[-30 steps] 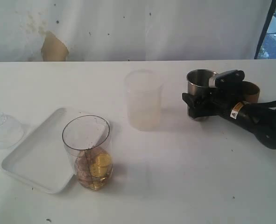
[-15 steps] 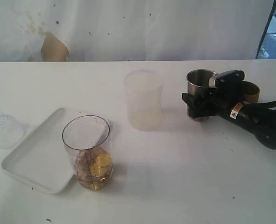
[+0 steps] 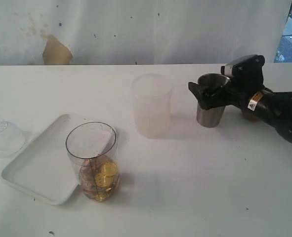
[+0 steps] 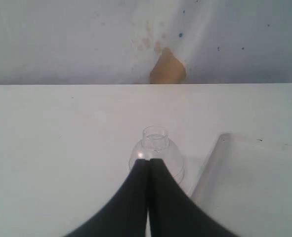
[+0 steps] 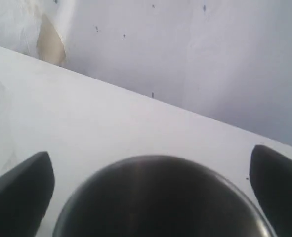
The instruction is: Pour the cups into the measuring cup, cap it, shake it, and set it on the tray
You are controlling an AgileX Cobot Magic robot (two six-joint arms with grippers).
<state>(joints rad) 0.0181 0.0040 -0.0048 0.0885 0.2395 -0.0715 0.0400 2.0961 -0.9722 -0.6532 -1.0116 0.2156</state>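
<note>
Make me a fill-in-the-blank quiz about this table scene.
The right claw is ___, straddling the steel tumbler.
The left claw is fully ___.
The measuring cup holds ___-coloured round pieces.
The tray beside it is ___ in colour.
Missing words: open, shut, gold, white.

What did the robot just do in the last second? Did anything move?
The right gripper opened, letting go of the steel tumbler, and lifted toward its rim. The tumbler stayed standing on the table; the measuring cup, frosted cup and tray did not move.
</note>
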